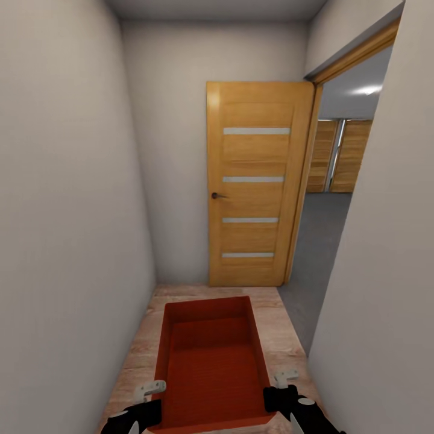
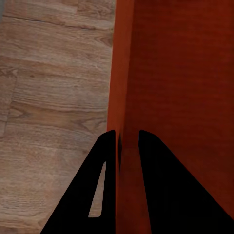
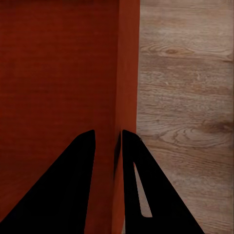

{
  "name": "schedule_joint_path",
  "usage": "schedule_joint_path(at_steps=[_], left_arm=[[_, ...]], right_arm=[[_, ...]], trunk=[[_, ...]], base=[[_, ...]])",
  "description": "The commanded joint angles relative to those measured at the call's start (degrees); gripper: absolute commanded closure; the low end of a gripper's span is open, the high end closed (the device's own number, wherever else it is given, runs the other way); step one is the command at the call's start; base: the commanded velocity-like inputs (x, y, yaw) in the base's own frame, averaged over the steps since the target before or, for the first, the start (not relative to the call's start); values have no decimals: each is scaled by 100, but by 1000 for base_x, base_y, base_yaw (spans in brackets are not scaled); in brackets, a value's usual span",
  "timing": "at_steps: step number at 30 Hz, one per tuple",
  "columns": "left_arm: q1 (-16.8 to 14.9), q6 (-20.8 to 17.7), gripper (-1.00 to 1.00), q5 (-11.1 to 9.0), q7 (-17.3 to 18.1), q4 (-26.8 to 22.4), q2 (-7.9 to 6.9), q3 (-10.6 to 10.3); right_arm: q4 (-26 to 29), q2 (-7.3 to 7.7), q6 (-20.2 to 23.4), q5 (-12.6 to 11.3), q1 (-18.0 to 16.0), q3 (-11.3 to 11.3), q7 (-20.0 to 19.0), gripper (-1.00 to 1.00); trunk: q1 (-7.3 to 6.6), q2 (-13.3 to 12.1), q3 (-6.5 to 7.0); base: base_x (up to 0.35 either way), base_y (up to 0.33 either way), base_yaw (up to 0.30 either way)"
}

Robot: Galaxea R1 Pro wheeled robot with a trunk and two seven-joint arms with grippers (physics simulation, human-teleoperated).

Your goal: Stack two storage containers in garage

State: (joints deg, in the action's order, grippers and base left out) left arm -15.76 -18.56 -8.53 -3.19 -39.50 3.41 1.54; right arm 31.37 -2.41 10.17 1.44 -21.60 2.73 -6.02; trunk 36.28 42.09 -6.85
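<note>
Left claw (image 2: 127,141): clamped over the left side wall of the orange-red rectangular open-topped storage container (image 1: 212,361), one black finger outside the wall, the other inside. Right claw (image 3: 108,141): same grip on the opposite side wall, fingers straddling the thin rim. Both wrist views show the wall between the fingers, close to the outer one with a visible gap to the inner one, though I read both as grasping.

Container position: carried between the two arms, low and central in the head view, open top up, apparently level, interior empty. Beneath it, light wood plank floor (image 1: 283,337).

Surroundings: narrow corridor with plain pale walls (image 1: 66,211). Ahead, an orange-brown wooden door with four pale horizontal inlays (image 1: 256,181) stands swung open. To its right an open doorway gives onto a room with a dark grey floor (image 1: 319,241) and brown slatted panels (image 1: 340,154) at the far side, which I take to be the garage.

Progress, as judged:
- One container is in hand and in transit, near the garage threshold but not through it.
- Not yet set on the grey floor.
- The second container's whereabouts cannot be told from here, so I cannot say if this is the first or second trip.
- Stacking not shown as done.

Remaining for this load: turn right through the doorway, minding the tight clearance between container and frame, then set down.
</note>
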Motion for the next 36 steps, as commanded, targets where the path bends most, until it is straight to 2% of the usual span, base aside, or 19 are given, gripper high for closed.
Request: schedule_joint_path(at_steps=[1,36], left_arm=[[3,353,100,194,-146,-17,-121,1],[3,353,100,194,-148,-13,-113,-5]], right_arm=[[1,4,37,-180,-6,-20,-189,100],[1,4,30,-180,-7,-18,-189,100]], trunk=[[5,8,-10],[5,8,-10]], base=[[327,0,0],[327,0,0]])
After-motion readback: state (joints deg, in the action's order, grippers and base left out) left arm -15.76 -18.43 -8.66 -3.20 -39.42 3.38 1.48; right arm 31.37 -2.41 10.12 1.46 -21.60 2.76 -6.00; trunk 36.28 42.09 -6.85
